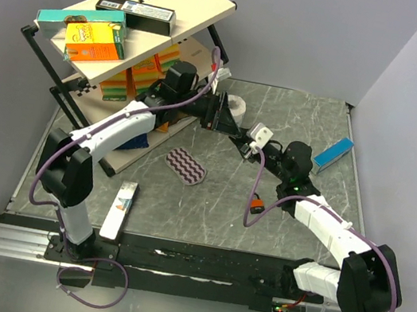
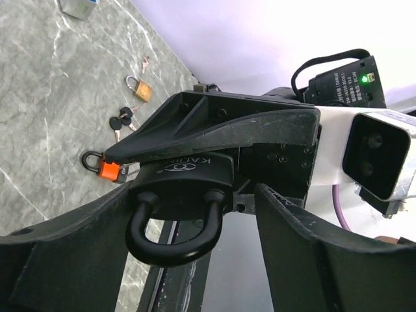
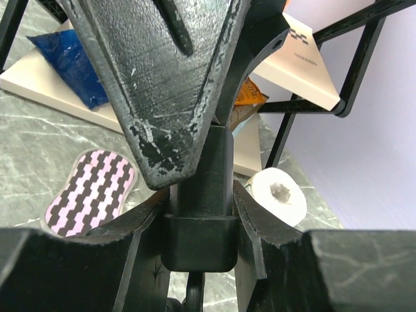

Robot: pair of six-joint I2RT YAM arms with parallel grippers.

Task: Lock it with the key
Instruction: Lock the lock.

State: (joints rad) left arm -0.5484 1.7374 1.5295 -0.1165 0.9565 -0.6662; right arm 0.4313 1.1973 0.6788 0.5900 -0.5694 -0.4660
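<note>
The black padlock (image 2: 185, 175), braced midair
Your right gripper (image 3: 200, 221) clamps it steady so your left gripper (image 2: 195, 195), open and empty, straddles its shackle (image 2: 172, 252).

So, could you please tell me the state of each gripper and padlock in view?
Right gripper: shut on black padlock.
Left gripper: open, straddling the shackle.
Black padlock: held up, shackle looks seated at both ends.
Brass padlock: lying loose, shackle looks closed.
Orange padlock: lying loose, partly hidden.
</note>
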